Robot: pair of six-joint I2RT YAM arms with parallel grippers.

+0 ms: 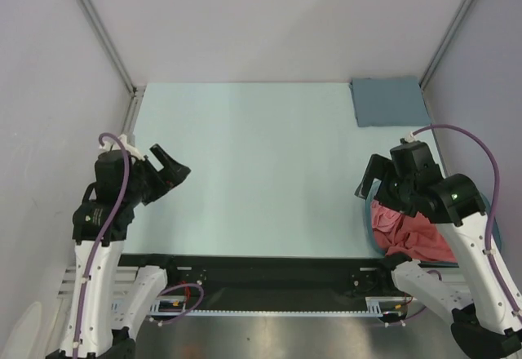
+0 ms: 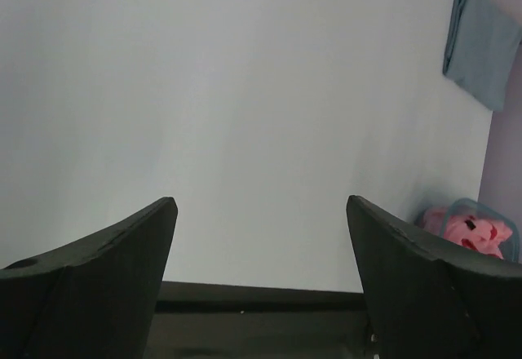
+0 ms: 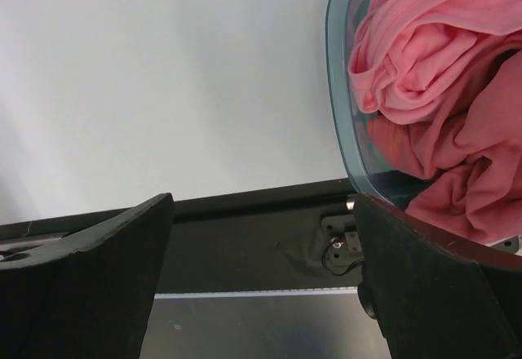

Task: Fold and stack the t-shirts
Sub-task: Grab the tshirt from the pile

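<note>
Salmon-pink t-shirts [image 1: 410,230] lie crumpled in a heap inside the teal translucent tub [image 3: 336,106] at the near right of the pale table [image 1: 261,155]; none is folded or laid out yet. Right gripper [image 1: 380,186] hangs just left of the tub's rim, jaws spread wide, holding nothing. Left gripper [image 1: 171,167] hovers over the near left of the table, well apart from the tub, jaws likewise spread and empty. Grey-blue cloth [image 1: 391,100] lies flat at the far right corner.
</note>
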